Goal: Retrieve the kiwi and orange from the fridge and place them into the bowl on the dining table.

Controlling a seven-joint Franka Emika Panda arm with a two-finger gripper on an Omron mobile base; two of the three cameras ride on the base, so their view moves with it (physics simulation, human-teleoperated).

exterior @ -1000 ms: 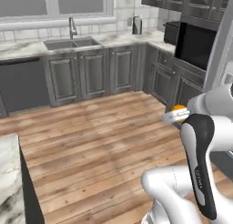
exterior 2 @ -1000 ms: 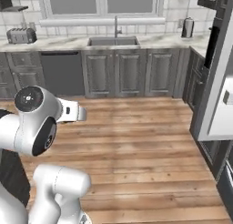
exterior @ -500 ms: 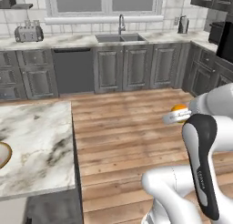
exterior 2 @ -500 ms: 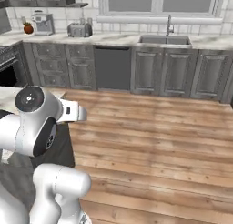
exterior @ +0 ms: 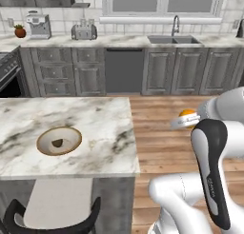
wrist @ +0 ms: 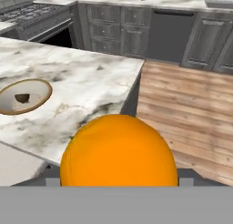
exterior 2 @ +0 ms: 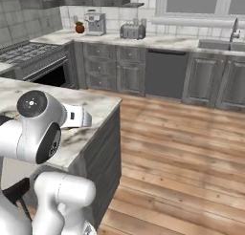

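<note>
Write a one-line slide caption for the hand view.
Orange held in the fingers, carried toward the dining table, where the bowl already holds the kiwi.

Even, soft rendered light is filling the kitchen, with no glare showing. The window (exterior: 162,1) is showing flat grey without casting beams. A faint shadow is lying under the table (exterior: 109,133) edge. All three views are looking slightly soft and low in resolution. The orange (wrist: 119,154) is looming large but evenly lit.

Back counter, top of frame — toaster (exterior: 84,32), coffee machine (exterior: 38,25), sink (exterior: 172,39); stove (exterior 2: 28,51) at upper left.
</note>
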